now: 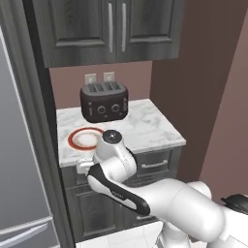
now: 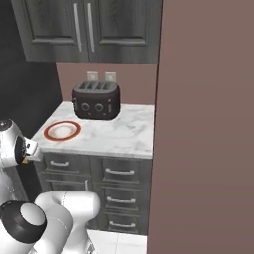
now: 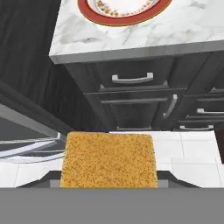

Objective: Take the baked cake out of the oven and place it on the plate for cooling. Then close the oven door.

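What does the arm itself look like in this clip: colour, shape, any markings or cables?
The arm is glossy white, built of thick rounded segments. A black band curves along one link and carries small pale lettering, too small to read. The joint caps are round and dark: one has a pale centre, another a grey dome. No loose cables are visible.

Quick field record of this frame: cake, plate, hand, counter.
cake: golden square slab, held between the fingertips, low in front of the drawers
plate: red-rimmed, bare, on the counter near its front left edge
hand: closed on the cake, below counter height
counter: white marble, black toaster at the back
drawers: shut
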